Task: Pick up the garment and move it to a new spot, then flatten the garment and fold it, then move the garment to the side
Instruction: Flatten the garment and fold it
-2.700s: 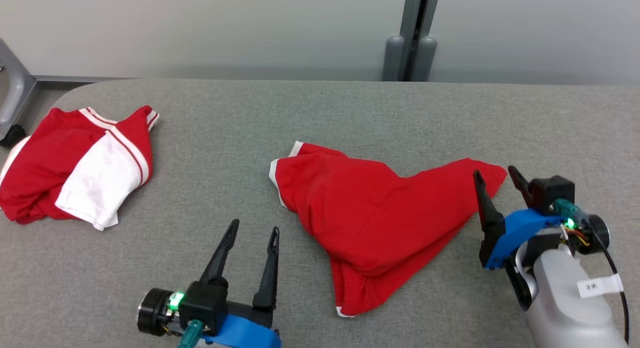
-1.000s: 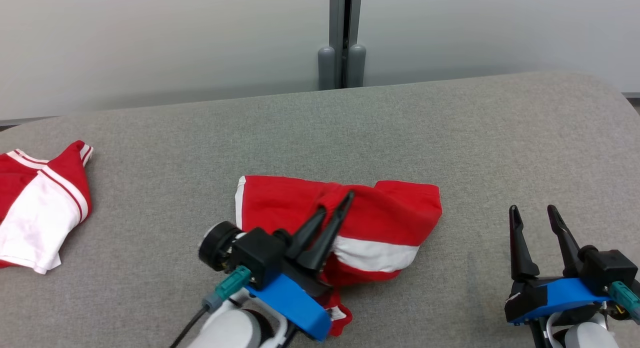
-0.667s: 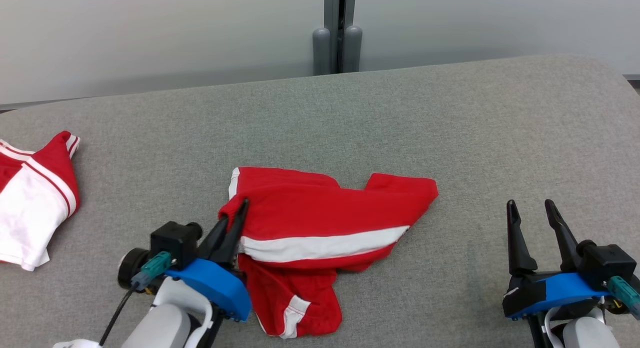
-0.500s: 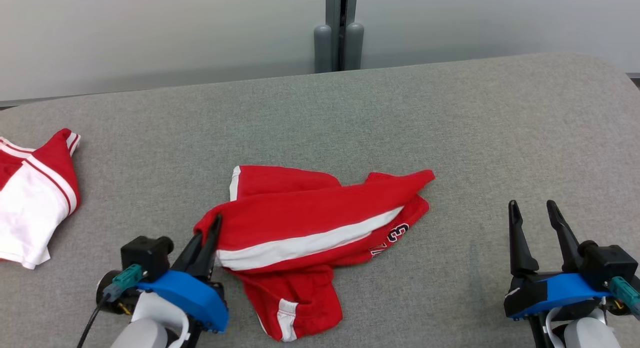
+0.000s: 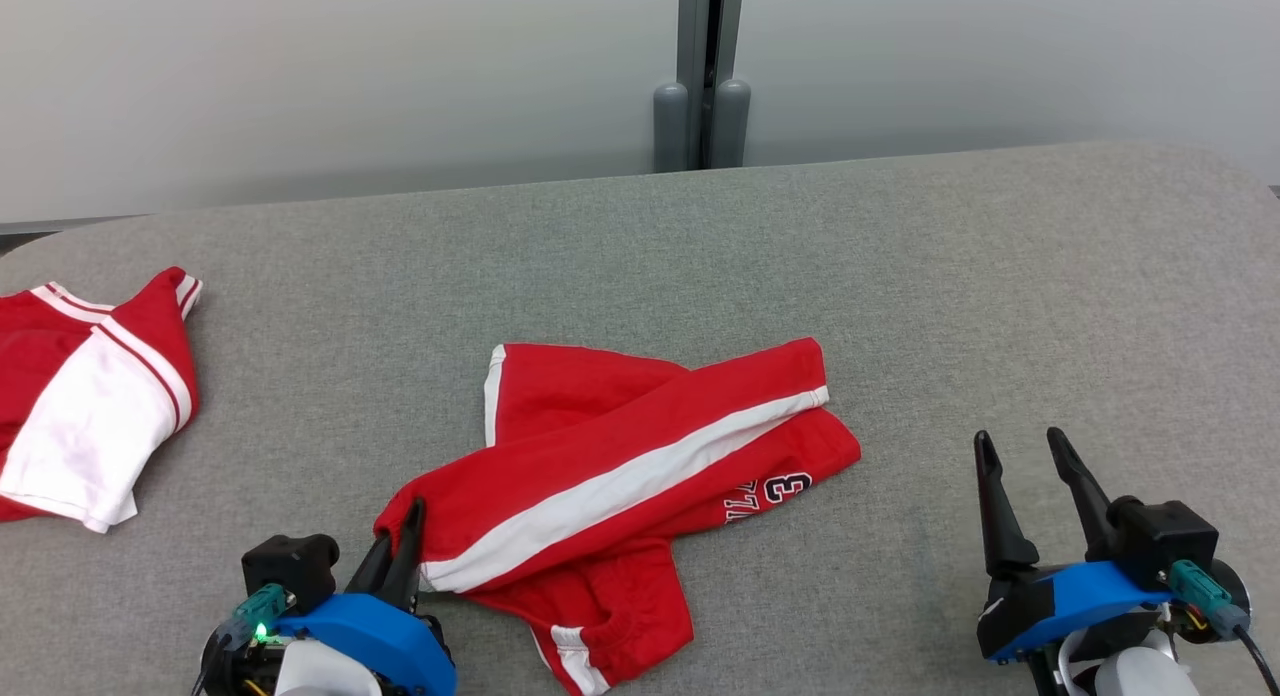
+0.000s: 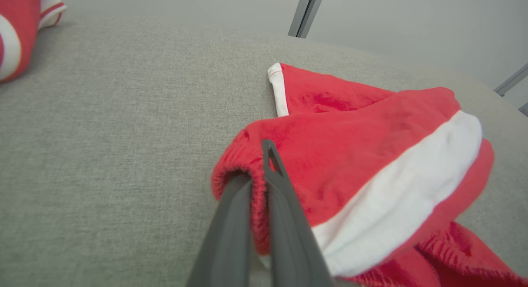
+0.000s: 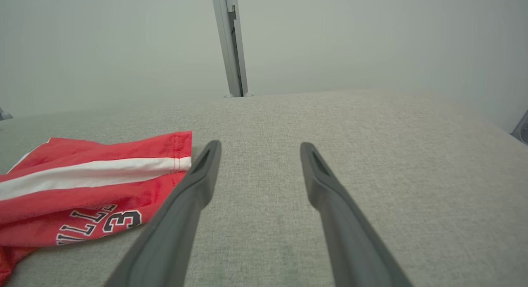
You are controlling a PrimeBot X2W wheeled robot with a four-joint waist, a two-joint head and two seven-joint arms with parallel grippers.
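Shorts [image 5: 620, 476], pinched by the left gripper [image 5: 405, 521], may bunch if dragged by one corner; right gripper [image 5: 1020, 438] stands spread.

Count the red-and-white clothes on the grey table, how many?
2. The red shorts with a white stripe lie in the middle, pinched by the left gripper. A folded red-and-white garment lies at the left, partly cut off by the picture's edge.
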